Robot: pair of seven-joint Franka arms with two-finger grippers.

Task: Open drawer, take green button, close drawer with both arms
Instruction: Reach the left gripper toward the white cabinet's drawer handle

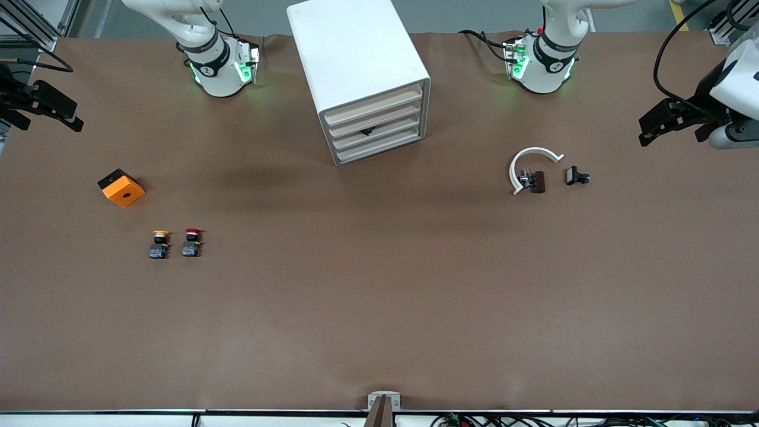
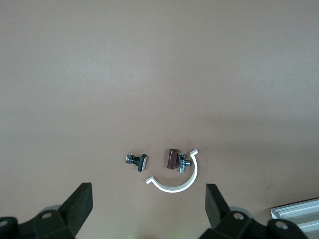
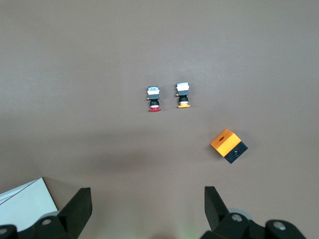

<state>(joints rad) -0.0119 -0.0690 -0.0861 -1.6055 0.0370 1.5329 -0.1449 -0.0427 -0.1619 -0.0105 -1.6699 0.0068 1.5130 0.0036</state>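
Note:
The white four-drawer cabinet stands at the middle of the table near the arms' bases. Its third drawer from the top is shut, with a small dark mark at the middle of its beige front. The green-capped button is hidden. My left gripper is open and empty, up in the air over the left arm's end of the table; in the left wrist view its jaws stand wide apart. My right gripper is open and empty over the right arm's end; it also shows wide open in the right wrist view.
A yellow-capped button and a red-capped button stand side by side toward the right arm's end, with an orange and black block nearby. A white curved clip, a brown part and a small black part lie toward the left arm's end.

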